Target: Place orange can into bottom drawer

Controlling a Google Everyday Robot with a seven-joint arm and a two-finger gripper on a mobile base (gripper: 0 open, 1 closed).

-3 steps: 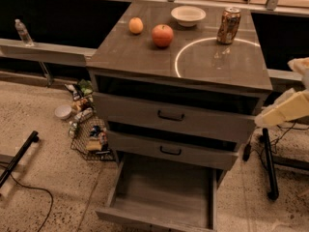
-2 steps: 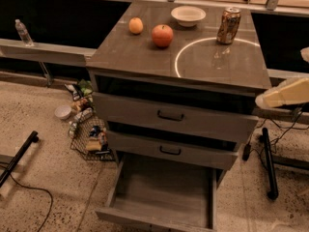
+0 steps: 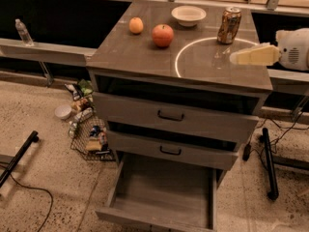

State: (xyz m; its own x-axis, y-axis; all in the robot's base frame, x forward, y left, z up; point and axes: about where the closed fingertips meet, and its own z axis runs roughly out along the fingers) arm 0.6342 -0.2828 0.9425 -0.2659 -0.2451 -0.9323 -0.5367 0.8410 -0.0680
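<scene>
The orange can [image 3: 229,25] stands upright at the back right of the cabinet top [image 3: 140,52], on the far edge of a pale ring mark. The bottom drawer [image 3: 161,190] is pulled out at the cabinet's foot, its grey inside bare. My gripper [image 3: 236,57] comes in from the right edge, over the right side of the cabinet top, in front of the can and a little to its right. Its pale fingers point left. It is apart from the can.
A round orange fruit [image 3: 136,25], a red apple [image 3: 162,35] and a white bowl [image 3: 188,15] sit on the cabinet top left of the can. Two upper drawers [image 3: 169,116] with black handles stand slightly ajar. A wire basket of packets [image 3: 91,137] lies on the floor left.
My gripper has moved in from the right edge toward the back, at about the same height above the cabinet top, nearer the can.
</scene>
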